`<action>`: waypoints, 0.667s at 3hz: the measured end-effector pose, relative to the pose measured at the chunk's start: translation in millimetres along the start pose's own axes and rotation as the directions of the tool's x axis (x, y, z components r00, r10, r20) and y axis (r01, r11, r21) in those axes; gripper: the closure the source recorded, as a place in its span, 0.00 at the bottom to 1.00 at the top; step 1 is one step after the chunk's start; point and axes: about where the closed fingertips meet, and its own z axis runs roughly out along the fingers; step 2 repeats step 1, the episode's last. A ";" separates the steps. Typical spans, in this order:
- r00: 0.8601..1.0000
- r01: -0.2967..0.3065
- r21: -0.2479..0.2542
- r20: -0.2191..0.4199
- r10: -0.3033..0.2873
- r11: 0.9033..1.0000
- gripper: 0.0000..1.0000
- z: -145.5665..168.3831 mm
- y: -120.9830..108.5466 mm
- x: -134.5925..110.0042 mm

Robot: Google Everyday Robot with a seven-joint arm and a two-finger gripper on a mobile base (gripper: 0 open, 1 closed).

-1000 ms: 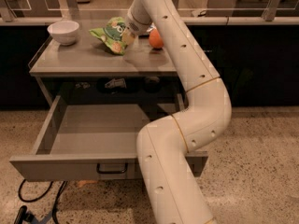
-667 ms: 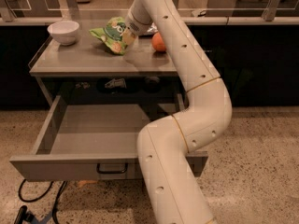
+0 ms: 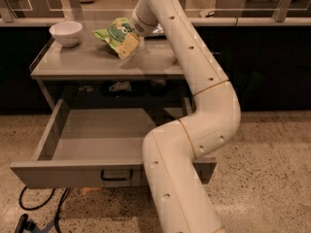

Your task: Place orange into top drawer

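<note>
The orange does not show; the place on the table top where it lay is bare, just left of my white arm (image 3: 194, 67). My gripper (image 3: 130, 43) is over the grey table top (image 3: 87, 64), low and right against the right end of the green snack bag (image 3: 115, 33). The top drawer (image 3: 92, 142) is pulled out wide below the table; what shows of its inside is bare. Its flat front panel (image 3: 58, 174) faces me, with the dark handle (image 3: 116, 174) at its centre. My arm's lower links cover the drawer's right part.
A white bowl (image 3: 66, 32) stands at the table's back left. Glass-fronted counters run behind the table. Small dark items (image 3: 120, 86) sit in the shadowed gap under the table top. Black cables (image 3: 34, 210) lie on the speckled floor by the drawer's left front corner.
The orange showed just left of my arm on the table before; now it does not show. The gripper end has shifted a little toward the green bag.
</note>
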 end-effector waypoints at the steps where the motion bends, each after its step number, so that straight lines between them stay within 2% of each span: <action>1: 1.000 0.000 0.000 0.000 0.000 1.000 0.00 0.0 0.0 0.0; 2: 1.000 0.000 0.000 0.000 0.000 1.000 0.00 0.0 0.0 0.0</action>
